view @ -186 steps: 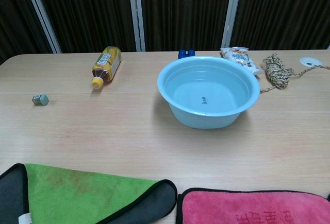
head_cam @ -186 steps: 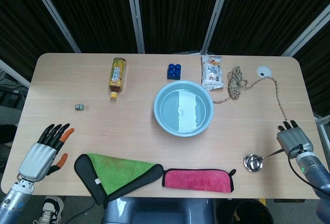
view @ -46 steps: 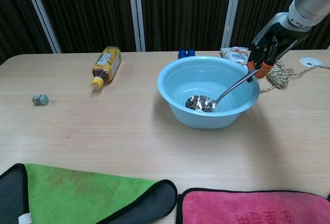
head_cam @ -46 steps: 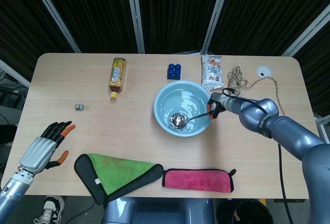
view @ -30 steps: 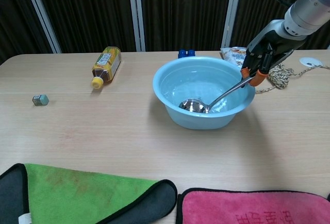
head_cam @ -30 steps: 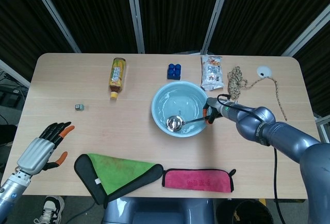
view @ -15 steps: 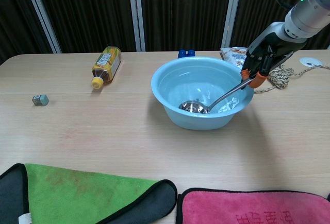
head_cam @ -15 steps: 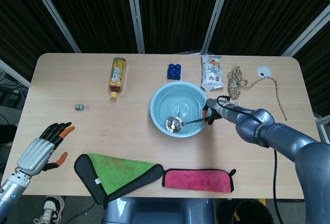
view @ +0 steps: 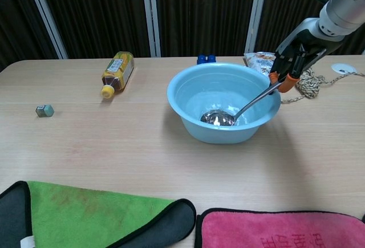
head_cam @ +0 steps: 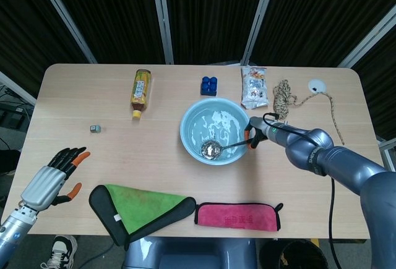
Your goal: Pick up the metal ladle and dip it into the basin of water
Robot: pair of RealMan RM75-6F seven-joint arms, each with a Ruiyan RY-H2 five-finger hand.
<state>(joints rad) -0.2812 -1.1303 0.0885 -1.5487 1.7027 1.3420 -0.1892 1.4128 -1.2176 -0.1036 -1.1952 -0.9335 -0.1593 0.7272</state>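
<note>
A light blue basin of rippling water stands at the table's middle. The metal ladle has its bowl down inside the basin, its handle slanting up over the right rim. My right hand grips the handle's end just outside that rim. Far at the front left, my left hand hovers off the table corner, fingers spread and holding nothing; the chest view does not show it.
A tea bottle, blue block, snack packet and rope coil lie behind the basin. A small cube sits at the left. Green cloth and pink cloth line the front edge.
The ladle went from lying on the table at the right into the basin. Over the last second the basin slid slightly left, and the ladle's bowl shifted a little within the water.
</note>
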